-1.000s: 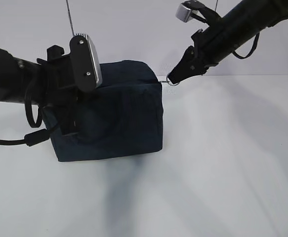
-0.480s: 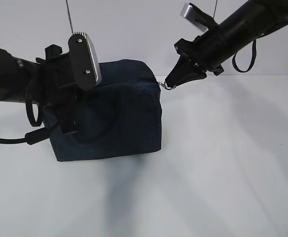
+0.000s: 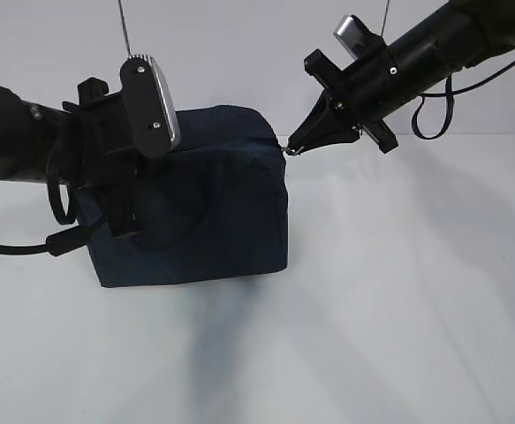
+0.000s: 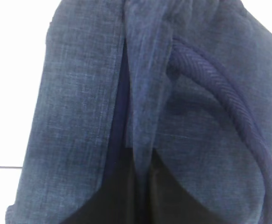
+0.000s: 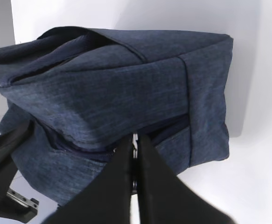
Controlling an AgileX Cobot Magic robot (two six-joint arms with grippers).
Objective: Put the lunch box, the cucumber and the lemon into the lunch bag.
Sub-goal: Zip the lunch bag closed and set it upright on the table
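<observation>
Navy fabric lunch bag (image 3: 200, 208) sits on the white tabletop (image 3: 398, 300), boxy and upright, its zipper line running along the top edge. Lunch box, cucumber and lemon not visible in any view; judged already inside the bag or out of frame, cannot tell which.

Right gripper (image 3: 291, 147) at the bag's upper right corner, fingers (image 5: 122, 177) pressed together on the silver ring pull (image 3: 286, 149); the right wrist view shows the metal caught between the 2 dark tips. Left gripper (image 3: 124, 231) over the middle of the bag, fingers closed. Whether they pinch cloth cannot be told: the left wrist view shows only denim weave, a fold and 1 strap handle (image 4: 229, 98) just in front of the lens.

Step in hand, as judged: working the zipper by its pull.
- Keep the pull direction along the zipper track, not away from the bag, or the ring may slip out of the tips.
- Left arm should brace the bag so it does not slide or tip toward the right.
- Watch the loose fold near the track; cloth could snag the slider.

Against 1 second earlier: right gripper has come closer to the bag's corner and the ring now lies nearly touching the fabric edge; right wrist rotated. Bag and left arm unchanged in place.
</observation>
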